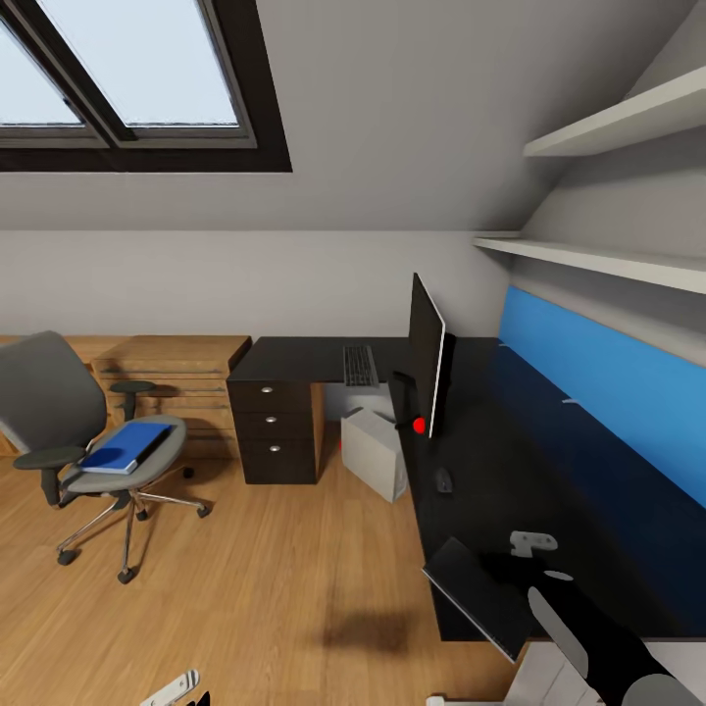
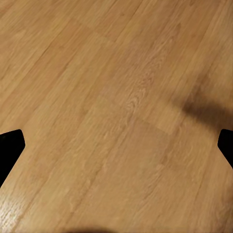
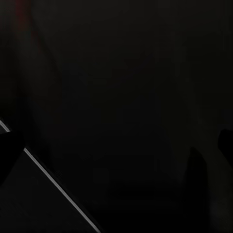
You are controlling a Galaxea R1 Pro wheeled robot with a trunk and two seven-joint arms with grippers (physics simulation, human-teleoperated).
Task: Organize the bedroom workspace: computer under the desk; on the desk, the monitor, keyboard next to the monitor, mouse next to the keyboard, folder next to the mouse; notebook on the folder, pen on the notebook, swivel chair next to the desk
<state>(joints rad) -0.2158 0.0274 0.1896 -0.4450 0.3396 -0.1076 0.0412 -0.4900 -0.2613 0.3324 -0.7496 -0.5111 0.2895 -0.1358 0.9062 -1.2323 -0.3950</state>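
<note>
Head view: right end effector hovers over the black tabletop, notebook just beside it; its opening unclear. Left end effector gapes empty above wood floor.

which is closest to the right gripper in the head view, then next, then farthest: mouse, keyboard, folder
From the right gripper:
1. Mouse, just ahead on the desk.
2. Keyboard, at the desk's far corner.
3. Folder, across the room on the chair seat.

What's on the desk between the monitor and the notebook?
In the head view, the mouse lies on the desk between the monitor and the notebook; otherwise bare black desktop.
</note>
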